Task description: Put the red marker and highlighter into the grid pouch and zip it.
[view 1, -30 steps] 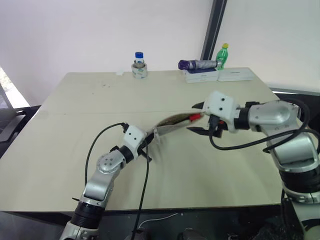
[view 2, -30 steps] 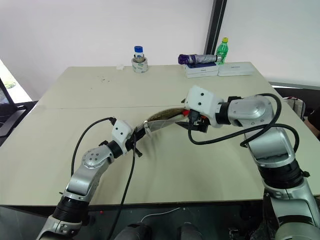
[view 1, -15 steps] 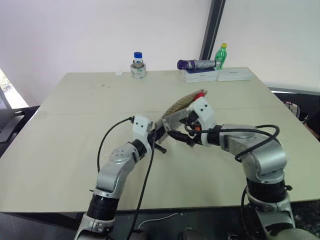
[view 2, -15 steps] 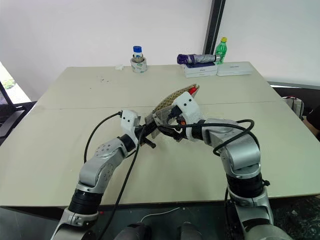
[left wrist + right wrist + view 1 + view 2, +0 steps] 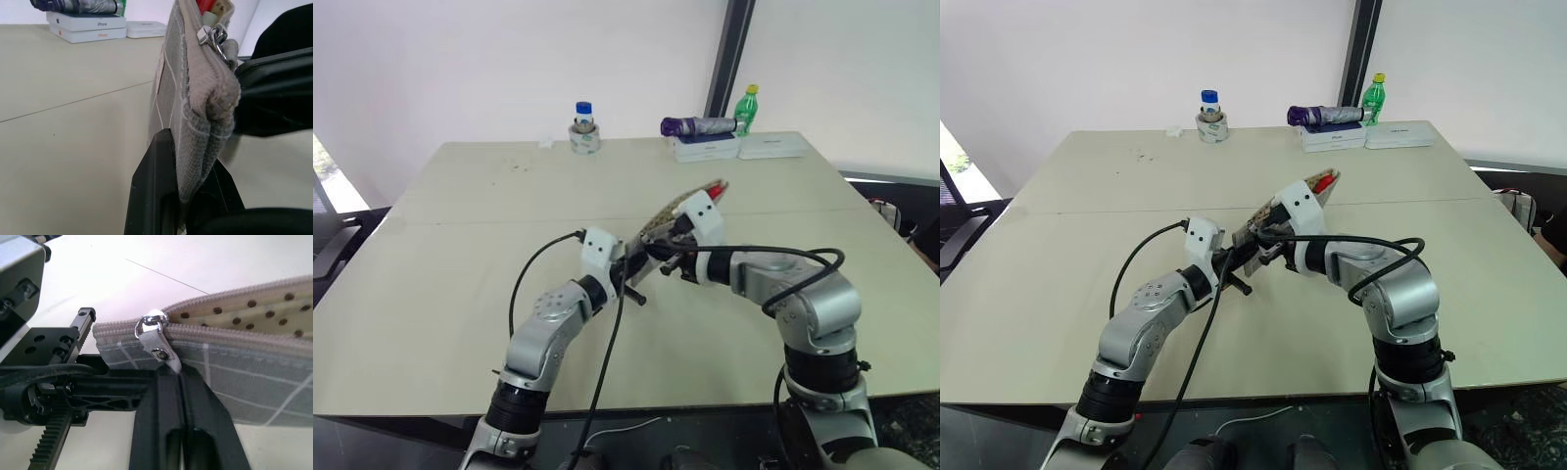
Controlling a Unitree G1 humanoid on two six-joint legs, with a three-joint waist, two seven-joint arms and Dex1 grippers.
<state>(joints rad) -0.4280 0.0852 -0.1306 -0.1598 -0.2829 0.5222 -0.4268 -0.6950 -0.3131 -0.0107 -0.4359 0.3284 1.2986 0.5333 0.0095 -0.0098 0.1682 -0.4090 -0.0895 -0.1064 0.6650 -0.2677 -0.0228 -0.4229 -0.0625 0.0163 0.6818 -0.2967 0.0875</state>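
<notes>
Closed now, right end effector (image 5: 182, 382) pinches grid pouch (image 5: 254, 382) zipper pull (image 5: 157, 340).

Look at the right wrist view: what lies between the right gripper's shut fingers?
The grid pouch's silver zipper pull: its tab hangs down into the shut fingers of the right gripper, at the pouch's closed end.

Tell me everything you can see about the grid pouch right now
The grid pouch is grey fabric with white grid lines and a cream, brown-dotted lining. It is held off the table, tilted, its far end raised. The left gripper clamps its near end; the right gripper is shut at the silver zipper pull. The zipper is mostly open, with something red poking from the far end.
</notes>
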